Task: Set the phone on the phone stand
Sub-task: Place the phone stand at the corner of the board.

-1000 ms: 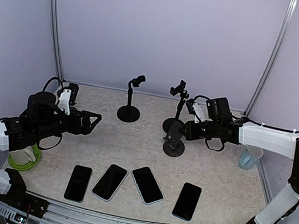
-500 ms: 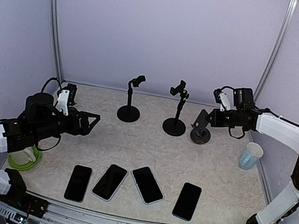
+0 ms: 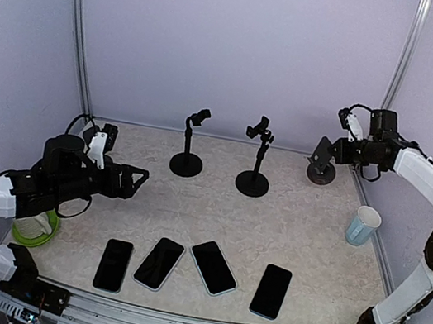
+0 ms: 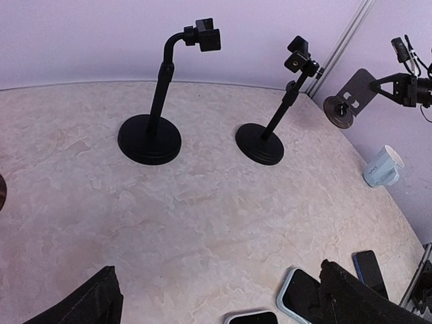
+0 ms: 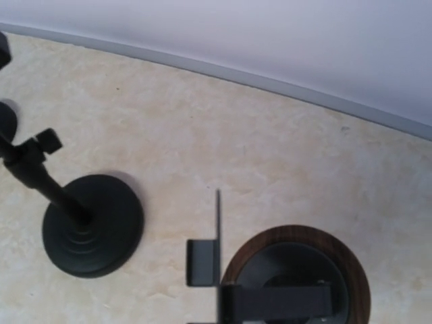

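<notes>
My right gripper (image 3: 344,152) is shut on a phone stand (image 3: 322,161) with a round wood-rimmed base (image 5: 297,273) and a thin back plate (image 5: 217,229). It holds the stand tilted in the air over the table's back right corner. Several phones lie flat in a row near the front edge; one phone (image 3: 213,267) sits mid-row. My left gripper (image 3: 136,177) hovers open at the left with nothing between its fingers (image 4: 91,304). The right fingertips are hidden in the right wrist view.
Two black gooseneck stands (image 3: 189,150) (image 3: 255,167) stand at the back middle. A white cup (image 3: 363,225) is at the right edge. A green plate (image 3: 37,228) lies at the left. Walls close in the back and sides.
My right arm has carried the phone stand from the middle of the table up and away to the back right corner. The left arm has barely shifted.
</notes>
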Available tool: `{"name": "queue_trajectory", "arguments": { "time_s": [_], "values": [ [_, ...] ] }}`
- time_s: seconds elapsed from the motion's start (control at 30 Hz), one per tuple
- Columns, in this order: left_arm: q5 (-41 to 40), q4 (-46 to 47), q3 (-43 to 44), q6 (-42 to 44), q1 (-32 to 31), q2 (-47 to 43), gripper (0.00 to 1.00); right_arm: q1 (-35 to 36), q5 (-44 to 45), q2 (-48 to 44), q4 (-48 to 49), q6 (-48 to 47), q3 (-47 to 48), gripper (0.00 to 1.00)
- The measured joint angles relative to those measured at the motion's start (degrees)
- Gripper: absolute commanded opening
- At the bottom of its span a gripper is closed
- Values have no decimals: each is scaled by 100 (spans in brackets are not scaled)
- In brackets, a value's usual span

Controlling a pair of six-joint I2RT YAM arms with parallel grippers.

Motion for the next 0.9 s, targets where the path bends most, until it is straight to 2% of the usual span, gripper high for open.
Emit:
{"name": "queue_trajectory", "arguments": {
  "time_s": [0.53,0.9],
  "values": [
    [192,4,173,9,0,164,99,-691,-474,933,-197,-321,76,0],
    [229,4,387,9,0,223,99,-815,-411,1176,-354,-345,190,0]
  ]
}}
